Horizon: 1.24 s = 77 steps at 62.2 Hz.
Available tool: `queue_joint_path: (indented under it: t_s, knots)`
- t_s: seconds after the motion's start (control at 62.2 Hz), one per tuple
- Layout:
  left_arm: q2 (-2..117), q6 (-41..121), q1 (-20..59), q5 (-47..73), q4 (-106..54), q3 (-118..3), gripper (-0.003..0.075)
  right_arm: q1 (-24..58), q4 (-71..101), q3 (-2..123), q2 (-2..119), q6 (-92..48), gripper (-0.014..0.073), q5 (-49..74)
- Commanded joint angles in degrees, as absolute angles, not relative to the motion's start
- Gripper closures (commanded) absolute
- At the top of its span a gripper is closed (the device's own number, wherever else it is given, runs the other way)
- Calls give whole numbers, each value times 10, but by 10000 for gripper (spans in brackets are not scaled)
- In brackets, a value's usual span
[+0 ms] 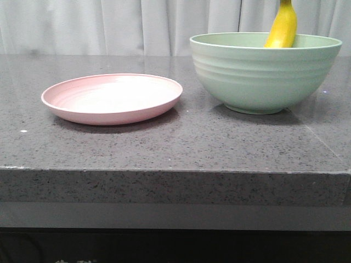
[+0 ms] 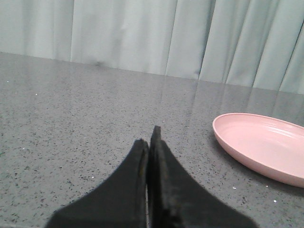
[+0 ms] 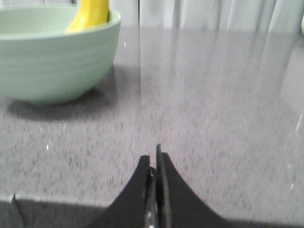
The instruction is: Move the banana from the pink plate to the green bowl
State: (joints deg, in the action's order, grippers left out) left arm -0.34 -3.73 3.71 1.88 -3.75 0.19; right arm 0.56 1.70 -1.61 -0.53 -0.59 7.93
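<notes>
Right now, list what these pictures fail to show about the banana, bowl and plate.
- Banana: lower end hidden behind the green bowl wall in front and right wrist views; top cut off by both frames' upper edges.
- Bowl interior: floor unseen in every view.
- Pink plate: right part cut off by the left wrist frame edge.

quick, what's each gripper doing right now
Left gripper: closed, holding nothing, low over the counter near the pink plate.
Right gripper: closed, holding nothing, away from the green bowl.
</notes>
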Motion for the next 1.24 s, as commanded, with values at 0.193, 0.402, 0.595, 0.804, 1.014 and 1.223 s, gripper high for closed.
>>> queue_joint_path:
  t_s: [0.193, 0.402, 0.595, 0.804, 1.014, 1.223]
  knots:
    - [-16, -37, 36, -27, -42, 5, 739, 7, 6, -14, -20, 3, 662, -23]
    - [-16, -37, 36, -27, -42, 5, 739, 7, 6, -14, -20, 36, 662, -22]
    - [-16, -37, 36, -27, -42, 5, 739, 7, 6, -14, -19, 36, 662, -22]
    - [-16, -37, 36, -27, -42, 5, 739, 7, 6, -14, -19, 36, 662, -22]
    - [-16, -37, 36, -27, -42, 5, 739, 7, 6, -14, -19, 36, 662, -22]
    - [-16, -37, 36, -27, -42, 5, 739, 7, 6, -14, -19, 36, 662, -22]
